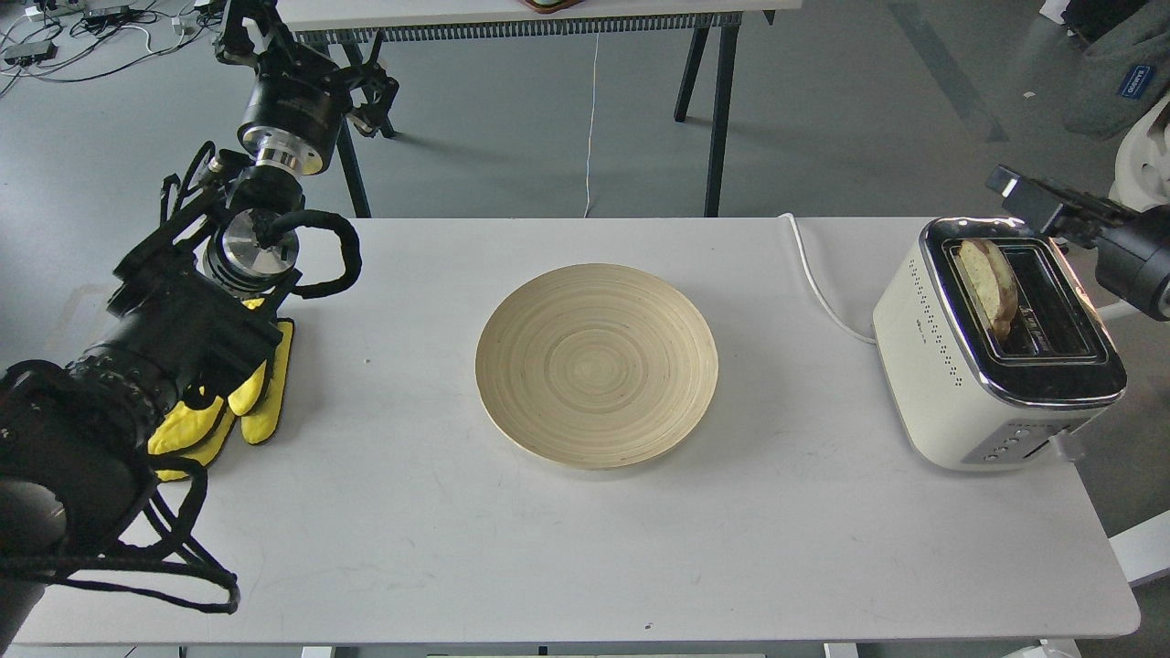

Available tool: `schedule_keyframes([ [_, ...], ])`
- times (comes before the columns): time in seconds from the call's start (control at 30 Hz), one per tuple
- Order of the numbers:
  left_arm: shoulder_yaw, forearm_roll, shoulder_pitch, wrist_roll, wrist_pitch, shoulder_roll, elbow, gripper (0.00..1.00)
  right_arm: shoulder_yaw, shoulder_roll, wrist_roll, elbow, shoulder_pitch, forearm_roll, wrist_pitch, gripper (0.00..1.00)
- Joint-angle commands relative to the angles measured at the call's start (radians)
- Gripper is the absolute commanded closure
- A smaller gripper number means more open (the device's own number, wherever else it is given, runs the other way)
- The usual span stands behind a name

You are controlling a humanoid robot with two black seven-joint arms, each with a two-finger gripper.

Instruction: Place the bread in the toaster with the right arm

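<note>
Now, speckled bread (990,283) (brown-crusted) upright inside boxy chrome-topped toaster (960,366).

A robotics lab or workshop: grey concrete floor (823,110), loose cables and power strips (73,37) on it, a plain white worktop (457,530), and another trestle-legged table (548,14) behind.

The bread slice (989,283), pale with brown crust, stands tilted in the left slot of the cream-white, chrome-topped toaster (951,384) at the counter's (548,548) right end.
</note>
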Motion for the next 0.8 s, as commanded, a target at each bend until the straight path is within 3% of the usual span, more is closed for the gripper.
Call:
schedule_keyframes([
  [0.0,0.002,0.000,0.000,0.000,0.000,0.001,0.000,0.00,0.113,0.036,-0.001,-0.014,0.001,0.207,0.006,0.01],
  [0.33,-0.003,0.000,0.000,0.000,0.000,0.001,0.000,0.00,0.350,0.224,0.022,-0.095,0.001,0.703,0.042,0.00],
  [0.5,-0.003,0.000,0.000,0.002,-0.001,0.001,0.000,0.00,0.362,0.339,0.100,-0.229,0.000,0.908,0.187,0.00],
  [0.77,0.000,0.000,0.000,0.002,-0.001,0.001,0.000,0.00,0.466,0.487,0.094,-0.475,-0.002,1.302,0.370,0.01],
])
